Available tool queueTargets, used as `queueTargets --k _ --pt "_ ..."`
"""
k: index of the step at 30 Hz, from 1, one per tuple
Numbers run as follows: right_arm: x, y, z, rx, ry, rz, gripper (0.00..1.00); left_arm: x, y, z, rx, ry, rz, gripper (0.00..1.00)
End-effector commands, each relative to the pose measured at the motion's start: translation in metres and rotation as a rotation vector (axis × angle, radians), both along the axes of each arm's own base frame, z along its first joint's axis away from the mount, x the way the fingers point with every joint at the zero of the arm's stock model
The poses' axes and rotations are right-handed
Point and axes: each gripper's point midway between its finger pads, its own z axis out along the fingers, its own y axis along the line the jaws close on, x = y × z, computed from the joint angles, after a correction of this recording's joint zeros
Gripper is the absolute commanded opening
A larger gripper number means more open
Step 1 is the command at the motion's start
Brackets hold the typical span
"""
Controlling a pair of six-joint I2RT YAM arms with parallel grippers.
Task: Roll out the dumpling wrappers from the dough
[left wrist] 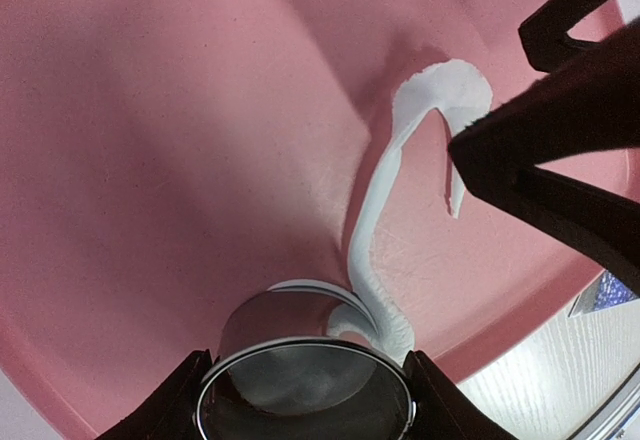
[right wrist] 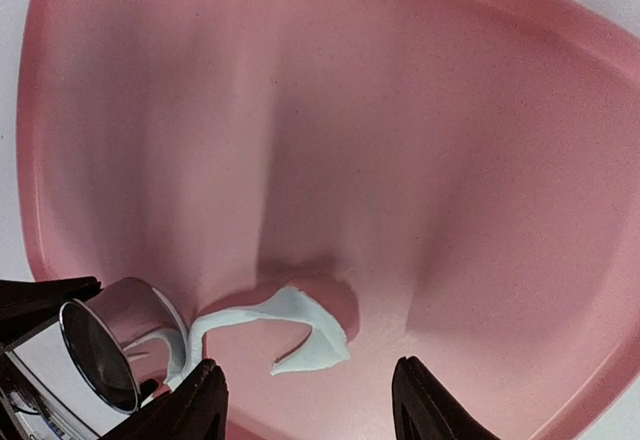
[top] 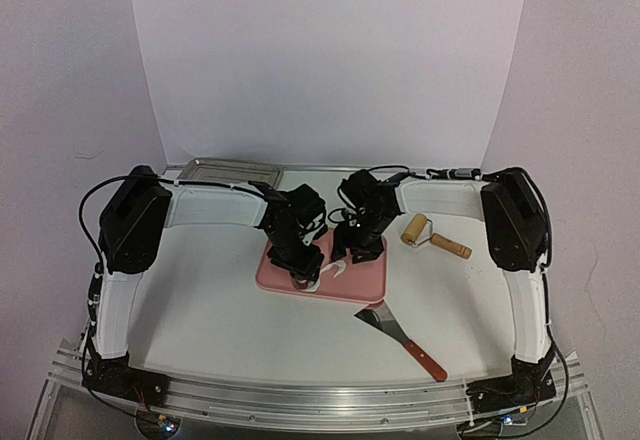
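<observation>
Left gripper (left wrist: 305, 385) clamps the ring cutter (left wrist: 300, 345); the open right gripper (right wrist: 310, 400), pinching, could tear the dough scrap (left wrist: 375, 210) clinging to it.

No text, label, brand, number or sign can be read in any of the three views.
</observation>
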Motion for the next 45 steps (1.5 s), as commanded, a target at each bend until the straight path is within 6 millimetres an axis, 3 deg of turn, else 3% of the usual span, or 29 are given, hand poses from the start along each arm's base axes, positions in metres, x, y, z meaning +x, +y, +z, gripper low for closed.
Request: queueTargets --k 1,9,18,24,31,45 --pt "0.003 0.007 -0.015 0.019 0.020 0.002 0.53 -0.006 0.002 0.007 0.001 0.003 -0.002 0.45" --pt "0.002 0.011 -0.032 0.015 0.036 0.028 0.41 -0.009 0.006 0.000 0.014 0.021 0.008 0.42" --pt "0.004 0.008 -0.037 -0.008 0.023 0.031 0.00 -0.011 0.014 -0.014 0.057 0.040 0.048 0.38" --pt "0.000 0.005 0.000 0.030 -0.018 0.025 0.00 0.007 0.026 -0.020 0.107 0.018 0.135 0.35" --pt "-0.031 -0.014 0.030 0.044 0.005 0.050 0.00 0.033 0.042 -0.023 0.093 0.026 0.242 0.34" --pt "-0.091 0.014 0.062 0.308 0.193 0.247 0.00 0.058 0.045 -0.034 0.090 0.033 0.311 0.32"
